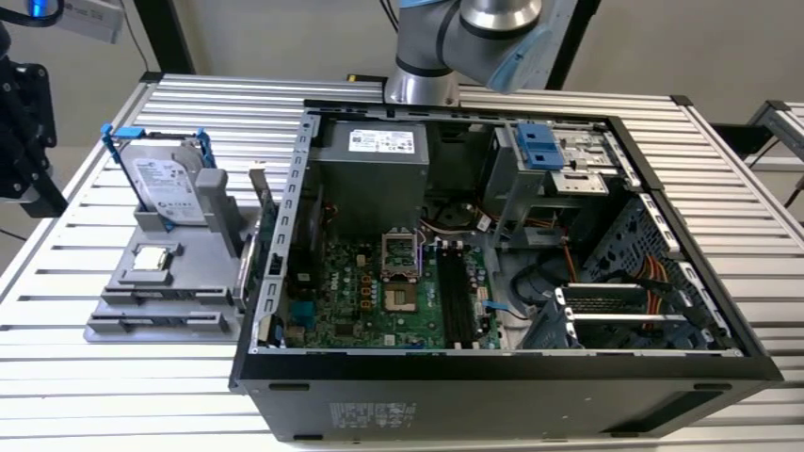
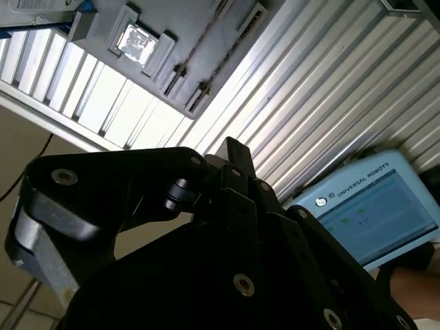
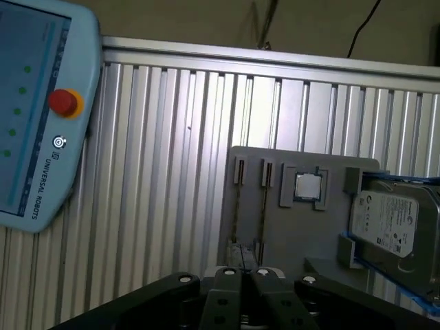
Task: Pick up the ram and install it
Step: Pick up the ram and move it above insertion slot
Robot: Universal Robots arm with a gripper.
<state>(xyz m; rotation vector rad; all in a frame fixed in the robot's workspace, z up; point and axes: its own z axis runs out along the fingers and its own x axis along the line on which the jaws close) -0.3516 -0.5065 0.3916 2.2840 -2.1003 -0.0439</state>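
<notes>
- One pincer [image 3: 244,275] rides on the arm [image 1: 468,28]. Its fingers [image 3: 227,275] are drawn narrow, close together with nothing between them, as both wrist views show.
- Step in hand, as I judge it, is the reach for the ram [image 1: 247,268]. No grasp is made, and the black memory slots [image 1: 455,282] on the board look unfilled.
- Ram's place: in the exterior view it seems to stand on its long edge along the grey holder [image 1: 126,282], on the side nearest the camera. That puts it at about 9 o'clock from the board and 6 o'clock from the hard drive [image 1: 164,179]. Holder and case both rest on the slatted counter [image 1: 75,386].
- Relative to the pincer, the ram is well apart. The arm sits at 12 o'clock of the case, so the ram lies toward 8 o'clock from it.
- To do the reach well, I would square the fingers to the stick's thin faces and come straight down over its middle. I would also keep clear of the case wall just beside it and of the drive's blue rails.
</notes>
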